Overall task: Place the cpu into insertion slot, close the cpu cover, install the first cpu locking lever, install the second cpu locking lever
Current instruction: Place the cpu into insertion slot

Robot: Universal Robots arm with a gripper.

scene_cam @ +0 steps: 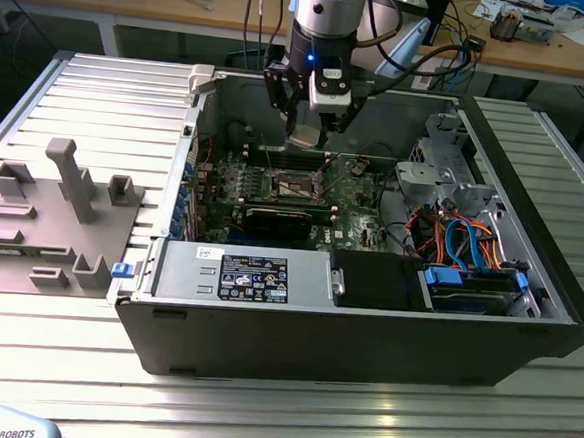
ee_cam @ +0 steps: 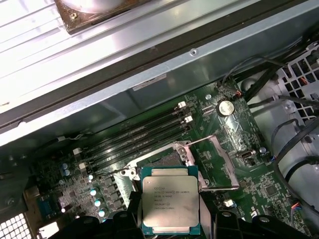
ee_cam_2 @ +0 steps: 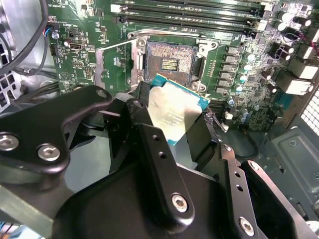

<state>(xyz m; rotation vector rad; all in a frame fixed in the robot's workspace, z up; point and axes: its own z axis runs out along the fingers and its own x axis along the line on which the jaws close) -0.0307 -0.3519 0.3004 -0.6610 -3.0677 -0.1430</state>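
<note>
Placing step in hand: the black gripper [scene_cam: 306, 132] pinches the flat square silver-topped cpu [ee_cam: 169, 205] above the open, gold-centred square insertion slot [ee_cam_2: 169, 62], so seating it calls for squaring its edges.

Black gripper [ee_cam_2: 174, 118] pinching the cpu [ee_cam_2: 170, 107] by its edges, silver top tilted, hanging close over the bare insertion slot [ee_cam_2: 169, 62], cpu cover [ee_cam_2: 102, 67] swung open beside it, memory slots [ee_cam_2: 194, 12] beyond on the green board [ee_cam_2: 79, 69]
</note>
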